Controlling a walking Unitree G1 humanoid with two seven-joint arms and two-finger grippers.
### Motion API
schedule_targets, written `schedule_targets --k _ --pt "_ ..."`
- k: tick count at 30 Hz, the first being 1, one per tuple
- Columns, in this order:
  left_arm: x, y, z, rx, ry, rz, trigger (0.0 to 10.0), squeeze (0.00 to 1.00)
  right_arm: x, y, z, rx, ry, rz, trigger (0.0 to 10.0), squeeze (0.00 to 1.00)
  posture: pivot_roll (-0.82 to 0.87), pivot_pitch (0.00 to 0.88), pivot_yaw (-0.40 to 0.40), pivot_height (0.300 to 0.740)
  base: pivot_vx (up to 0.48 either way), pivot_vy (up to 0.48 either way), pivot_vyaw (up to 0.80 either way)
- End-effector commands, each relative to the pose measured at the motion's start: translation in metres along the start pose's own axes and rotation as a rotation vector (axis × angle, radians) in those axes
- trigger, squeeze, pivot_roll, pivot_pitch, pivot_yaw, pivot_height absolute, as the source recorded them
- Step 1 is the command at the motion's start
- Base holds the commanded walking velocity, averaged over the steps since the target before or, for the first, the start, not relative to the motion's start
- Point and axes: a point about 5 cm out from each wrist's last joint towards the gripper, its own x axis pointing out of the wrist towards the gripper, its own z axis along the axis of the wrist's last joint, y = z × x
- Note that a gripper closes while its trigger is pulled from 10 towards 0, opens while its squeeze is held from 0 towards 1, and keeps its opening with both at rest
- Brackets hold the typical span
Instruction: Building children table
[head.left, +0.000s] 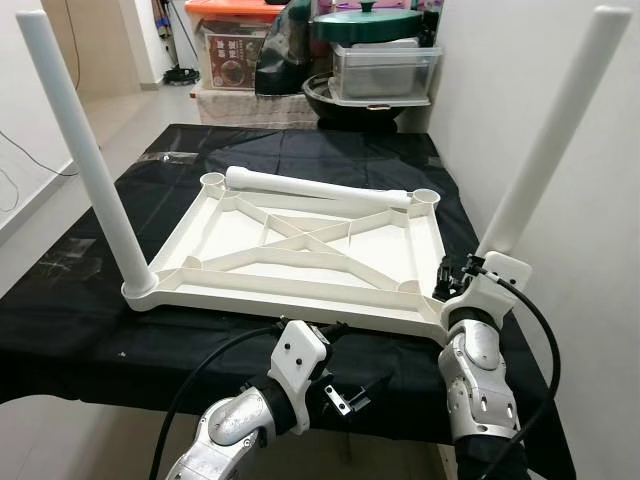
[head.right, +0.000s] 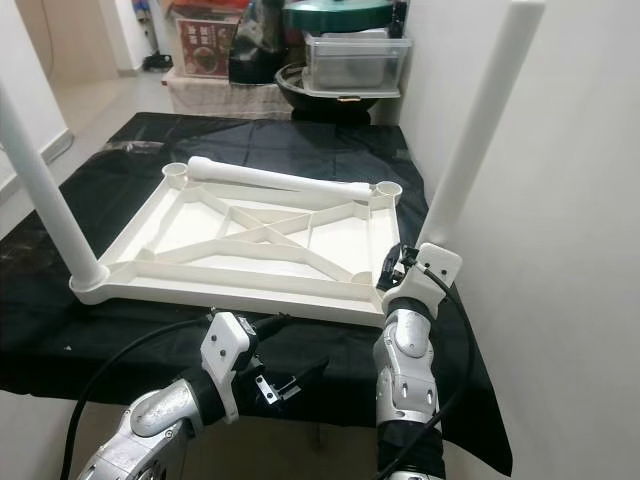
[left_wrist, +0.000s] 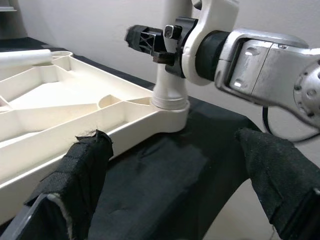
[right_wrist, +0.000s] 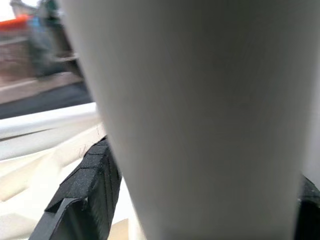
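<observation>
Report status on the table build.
Right gripper shut on near-right leg, seated in tabletop corner. Left gripper open, idle. Spare leg lies across far sockets.

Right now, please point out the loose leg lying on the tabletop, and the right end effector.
loose leg (head.left: 320, 188), left eye view, middle of its tube.
tabletop (head.left: 300, 292), left eye view, near rim.
right end effector (head.left: 452, 278), left eye view, at its fingertips.

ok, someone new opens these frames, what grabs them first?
The white tabletop lying upside down on the black cloth, with two legs standing up from its near corners. The right gripper is shut on the near right leg. A third leg lies loose along the far edge; the left gripper is open near the tabletop's front edge.
</observation>
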Motion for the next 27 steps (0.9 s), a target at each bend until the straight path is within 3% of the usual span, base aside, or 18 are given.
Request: schedule_targets --k 1,2,3,4,7,9,11,21,22,27 --pt "0.000 0.000 -0.001 -0.003 0.008 -0.006 10.0 0.00 0.006 0.005 0.007 0.030 0.016 0.226 10.0 0.00 0.19 0.000 -0.050 0.740 0.000 0.000 0.00" --pt "0.001 -0.001 -0.001 -0.004 0.008 -0.008 10.0 0.00 0.007 -0.001 0.012 0.032 0.062 0.412 10.0 0.00 0.19 0.000 -0.051 0.740 0.000 0.000 0.00" --pt "0.001 -0.001 -0.001 -0.004 0.008 -0.008 10.0 0.00 0.007 -0.001 0.012 0.032 0.062 0.412 10.0 0.00 0.19 0.000 -0.051 0.740 0.000 0.000 0.00" --pt "0.002 -0.001 -0.002 -0.006 0.007 -0.010 10.0 0.00 0.005 -0.005 0.015 0.038 0.123 0.576 10.0 0.00 0.19 0.000 -0.052 0.740 0.000 0.000 0.00" --pt "0.003 -0.001 -0.002 -0.006 0.007 -0.011 10.0 0.00 0.003 -0.007 0.016 0.028 0.175 0.665 10.0 0.00 0.19 0.000 -0.054 0.740 0.000 0.000 0.00" --pt "0.004 -0.001 -0.003 -0.007 0.006 -0.012 10.0 0.00 -0.002 -0.004 0.014 -0.051 0.266 0.876 10.0 0.00 0.19 0.000 -0.060 0.740 0.000 0.000 0.00" --pt "0.004 -0.002 -0.003 -0.005 0.006 -0.015 10.0 0.00 -0.006 0.004 0.015 -0.075 0.294 1.054 10.0 0.00 0.21 0.000 -0.070 0.740 0.000 0.000 0.00" --pt "0.003 -0.002 -0.004 -0.003 0.008 -0.021 10.0 0.00 -0.004 0.031 0.009 -0.138 0.345 1.288 10.0 0.00 0.21 0.000 -0.070 0.740 0.000 0.000 0.00" --pt "0.003 -0.002 -0.004 -0.003 0.009 -0.021 10.0 0.00 -0.004 0.032 0.008 -0.125 0.348 1.291 0.0 0.00 0.22 0.000 -0.074 0.740 0.000 0.000 0.00" --pt "0.003 -0.001 -0.005 -0.003 0.010 -0.022 10.0 0.00 -0.006 0.033 0.011 -0.091 0.354 1.353 0.0 0.00 0.22 0.000 -0.074 0.740 0.000 0.000 0.00"
